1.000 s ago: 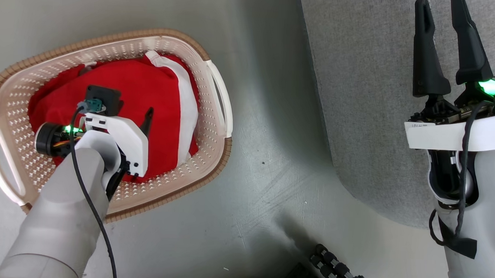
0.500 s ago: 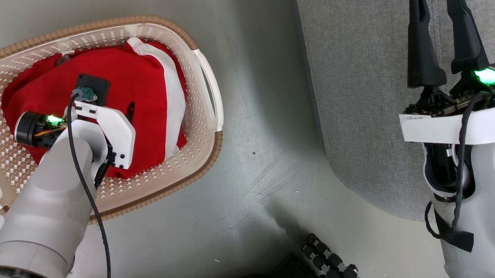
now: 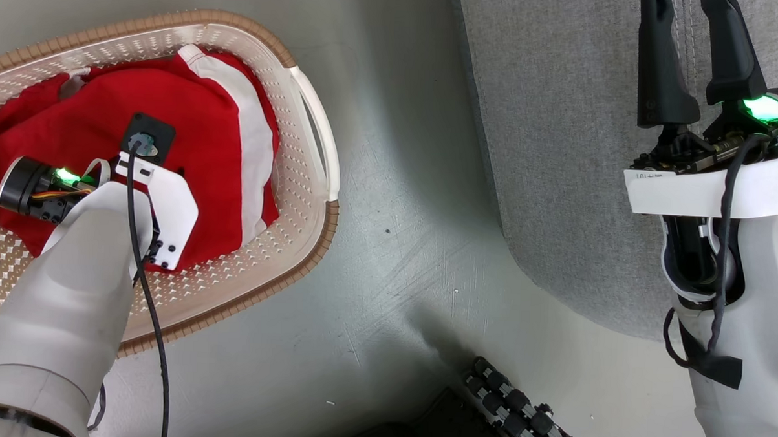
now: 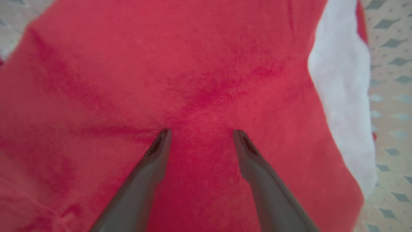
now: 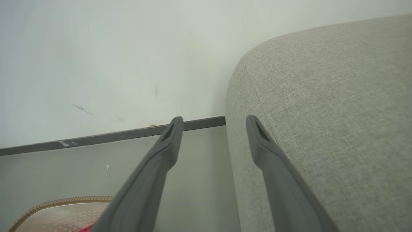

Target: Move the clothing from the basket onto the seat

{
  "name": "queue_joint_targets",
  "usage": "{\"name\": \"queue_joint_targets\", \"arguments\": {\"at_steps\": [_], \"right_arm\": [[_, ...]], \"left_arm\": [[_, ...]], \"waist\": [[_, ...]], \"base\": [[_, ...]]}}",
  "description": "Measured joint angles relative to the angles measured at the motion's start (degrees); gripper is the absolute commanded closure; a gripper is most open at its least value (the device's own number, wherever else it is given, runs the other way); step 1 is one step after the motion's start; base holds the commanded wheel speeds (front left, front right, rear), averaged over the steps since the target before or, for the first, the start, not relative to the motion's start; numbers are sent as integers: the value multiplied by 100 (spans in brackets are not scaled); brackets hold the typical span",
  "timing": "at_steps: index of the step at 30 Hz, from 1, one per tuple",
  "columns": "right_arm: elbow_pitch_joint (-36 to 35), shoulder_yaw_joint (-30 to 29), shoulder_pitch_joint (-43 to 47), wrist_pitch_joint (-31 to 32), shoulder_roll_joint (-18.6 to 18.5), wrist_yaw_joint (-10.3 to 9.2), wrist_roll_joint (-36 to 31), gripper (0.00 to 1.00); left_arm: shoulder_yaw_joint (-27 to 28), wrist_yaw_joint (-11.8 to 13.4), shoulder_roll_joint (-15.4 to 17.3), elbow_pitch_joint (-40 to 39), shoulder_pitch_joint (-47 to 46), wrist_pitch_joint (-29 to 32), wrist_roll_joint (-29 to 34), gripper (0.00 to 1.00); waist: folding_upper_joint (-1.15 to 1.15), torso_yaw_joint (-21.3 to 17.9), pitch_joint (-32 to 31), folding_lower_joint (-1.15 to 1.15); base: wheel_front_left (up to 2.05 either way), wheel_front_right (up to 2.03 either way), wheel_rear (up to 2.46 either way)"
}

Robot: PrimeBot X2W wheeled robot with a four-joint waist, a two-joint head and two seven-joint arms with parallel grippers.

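The clothing (image 3: pixel 198 128), bright red with a white stripe, lies heaped in the cream basket (image 3: pixel 299 196) on the floor at the left. My left arm (image 3: pixel 150 197) reaches down over it, its wrist covering the fingers. In the left wrist view my left gripper (image 4: pixel 201 135) is open, both fingertips at the surface of the red clothing (image 4: pixel 209 64), nothing between them. My right gripper (image 3: pixel 690 15) is open above the grey seat (image 3: pixel 559 153) at the right. In the right wrist view it (image 5: pixel 214 120) points past the seat (image 5: pixel 322 112) edge, with the basket (image 5: pixel 61 209) rim low at the left.
Grey-green floor (image 3: pixel 394 244) separates basket and seat. A black ribbed part (image 3: pixel 518 410) sits at the bottom edge. In the right wrist view a pale wall (image 5: pixel 112 64) with a dark baseboard (image 5: pixel 112 137) stands behind the seat.
The head camera has turned, so the whole picture slid left. My left gripper has tipped down onto the clothing; its finger, visible earlier, is now under the wrist. The right gripper keeps its place.
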Motion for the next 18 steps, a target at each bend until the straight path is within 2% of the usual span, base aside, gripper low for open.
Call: {"name": "queue_joint_targets", "arguments": {"at_steps": [7, 13, 16, 18], "right_arm": [[20, 16, -34, 0, 16, 0, 4, 0], [27, 13, -84, 0, 21, 0, 3, 0], [37, 15, -84, 0, 25, 0, 3, 0], [49, 15, -84, 0, 25, 0, 3, 0]], "left_arm": [[-274, 53, 36, 335, -9, 404, 260, 0], [-515, 275, 148, 337, -54, 478, 557, 0], [-544, 292, 158, 363, -91, 611, 590, 0], [-569, 287, 132, 392, -90, 673, 590, 49]], "waist": [[0, -32, 36, 0], [0, -32, 23, 0], [0, -31, 17, 0], [0, -28, 14, 0]], "base": [[0, 0, 0], [0, 0, 0], [0, 0, 0], [0, 0, 0]]}}
